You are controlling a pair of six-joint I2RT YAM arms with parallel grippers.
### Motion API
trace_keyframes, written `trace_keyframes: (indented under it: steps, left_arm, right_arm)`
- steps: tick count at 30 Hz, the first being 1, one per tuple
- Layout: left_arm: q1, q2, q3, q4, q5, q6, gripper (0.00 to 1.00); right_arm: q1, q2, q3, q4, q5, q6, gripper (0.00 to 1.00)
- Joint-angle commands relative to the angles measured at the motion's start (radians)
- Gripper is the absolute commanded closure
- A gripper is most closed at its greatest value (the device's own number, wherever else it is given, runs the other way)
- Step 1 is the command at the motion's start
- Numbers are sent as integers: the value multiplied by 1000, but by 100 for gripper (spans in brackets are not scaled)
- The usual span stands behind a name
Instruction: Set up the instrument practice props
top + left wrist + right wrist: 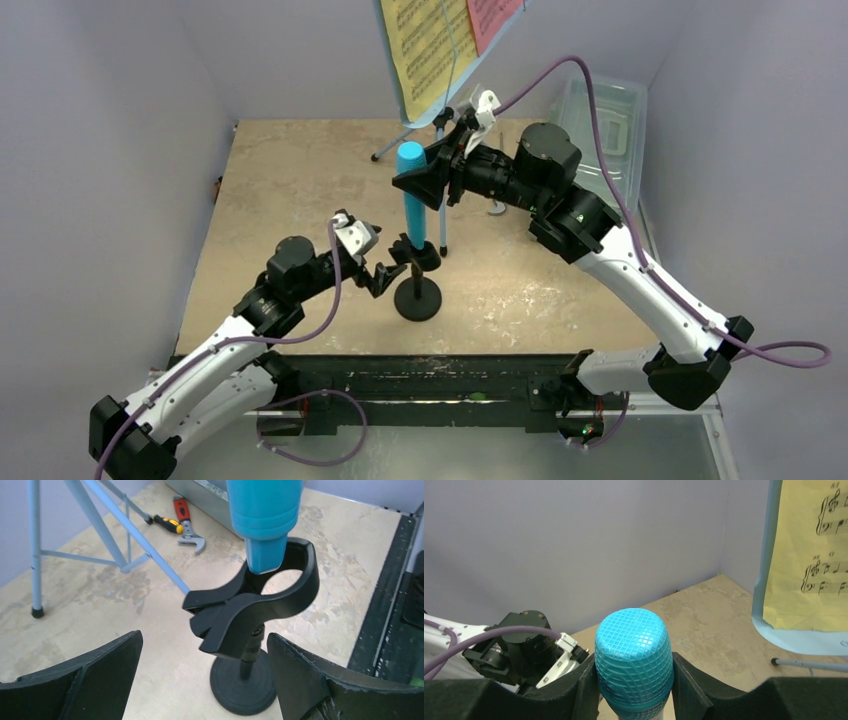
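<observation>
The cyan microphone (pixel 411 200) stands upright, and my right gripper (pixel 418 180) is shut on its gridded head (pixel 634 655). In the left wrist view its narrow tail (pixel 265 555) hangs just over the forked clip (pixel 260 597) of the black round-base mic stand (pixel 243 685). My left gripper (pixel 205 677) is open short of the stand's post without touching it, and the post is nearer the right finger. The light blue music stand (pixel 425 122) stands at the back with a yellow page (pixel 425 50) and a pink page (pixel 490 20) on it.
A clear plastic box (pixel 605 125) sits at the back right against the wall. A screwdriver (pixel 167 524) and a red-handled wrench (pixel 187 525) lie beyond the music stand's tripod legs (pixel 107 535). Purple cables trail from both arms.
</observation>
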Motion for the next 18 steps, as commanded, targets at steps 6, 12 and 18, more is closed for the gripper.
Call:
trace_keyframes:
  steps: [6, 12, 18]
  left_arm:
    - [79, 135, 87, 207, 166, 291, 7]
    - [166, 280, 246, 16, 451, 442, 13]
    - [171, 361, 297, -175, 639, 479, 17]
  right_arm:
    - [11, 38, 183, -34, 0, -15, 100]
    - [11, 36, 193, -49, -26, -16, 100]
    - [11, 33, 175, -71, -33, -13, 100]
